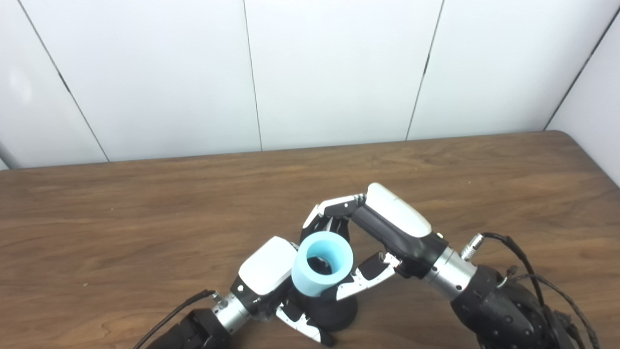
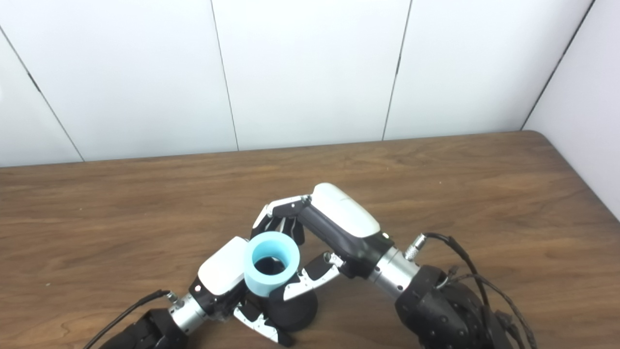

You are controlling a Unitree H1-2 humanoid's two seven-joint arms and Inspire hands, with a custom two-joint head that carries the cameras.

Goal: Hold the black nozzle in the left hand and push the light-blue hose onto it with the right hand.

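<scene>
A short light-blue hose (image 1: pixel 320 264) stands upright with its open end facing up, seated over the top of the black nozzle (image 1: pixel 333 312), whose wide base shows below it near the table's front edge. My right hand (image 1: pixel 382 228) is shut on the hose, fingers curled behind it and thumb in front. My left hand (image 1: pixel 273 281) is shut on the nozzle from the left, its fingers (image 1: pixel 305 327) wrapped around the base. The nozzle's upper part is hidden inside the hose (image 2: pixel 271 261).
The wooden table (image 1: pixel 145 218) stretches bare to the left, right and back. White wall panels (image 1: pixel 339 72) rise behind it and along the right edge. Cables (image 1: pixel 518 252) trail from my right wrist.
</scene>
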